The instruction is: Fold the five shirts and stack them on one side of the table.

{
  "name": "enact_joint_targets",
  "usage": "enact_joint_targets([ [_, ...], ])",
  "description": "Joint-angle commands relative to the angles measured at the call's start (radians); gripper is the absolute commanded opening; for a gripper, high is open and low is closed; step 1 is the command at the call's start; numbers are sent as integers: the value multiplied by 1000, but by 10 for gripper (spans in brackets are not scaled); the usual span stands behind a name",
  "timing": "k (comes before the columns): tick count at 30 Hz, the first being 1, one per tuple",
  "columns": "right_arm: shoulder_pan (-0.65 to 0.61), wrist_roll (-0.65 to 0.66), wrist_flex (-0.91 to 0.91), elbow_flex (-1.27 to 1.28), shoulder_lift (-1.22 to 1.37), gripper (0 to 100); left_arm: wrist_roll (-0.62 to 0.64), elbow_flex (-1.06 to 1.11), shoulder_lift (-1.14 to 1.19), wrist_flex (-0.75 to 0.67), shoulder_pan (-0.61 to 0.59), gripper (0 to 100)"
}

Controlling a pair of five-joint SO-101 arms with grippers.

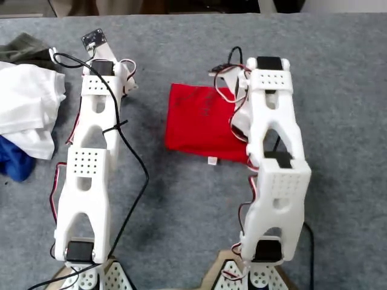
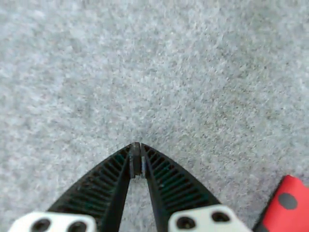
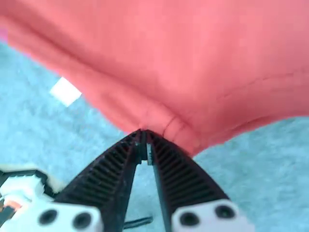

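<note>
The table (image 1: 181, 199) is looking speckled grey all over. The red shirt (image 1: 202, 124) is showing red with faint dark marks, and a small white tag (image 1: 212, 160). Off to the side, a white shirt (image 1: 27, 106), a blue shirt (image 1: 15, 160) and an olive shirt (image 1: 24, 47) are showing. The arms are wearing white shells with a black cable (image 1: 130, 151) trailing over one of them. The left gripper (image 2: 136, 164) and right gripper (image 3: 144, 145) are both sporting black ribbed fingers.

The table (image 1: 181, 205) has a grey, matt, fuzzy, felt-like cover. The red shirt (image 1: 196, 124) and the white shirt (image 1: 27, 103) at the table's left edge are soft matt cloth. The arms (image 1: 84, 175) are smooth white plastic; the left hand (image 2: 136, 164) and right hand (image 3: 144, 145) are black ribbed plastic.
</note>
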Motion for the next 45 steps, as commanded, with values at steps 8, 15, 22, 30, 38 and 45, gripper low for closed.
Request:
enact_joint_targets([
  [8,22,9,-28,217,-120,5,3,-55,-13,-14,-5,19],
  [15,8,-37,-135,10,-248,5,3,-55,-13,-14,-3,19],
  [22,-30,-61,-198,-157,-24,5,3,-55,-13,-14,-5,19],
  [30,-13,-66,3,-366,180,5,3,-55,-13,-14,-5,19],
  [38,4,-66,18,-185,71,5,3,-55,-13,-15,-3,19],
  [45,19,-54,-32,134,-88,5,3,-55,-13,-15,-3,19],
])
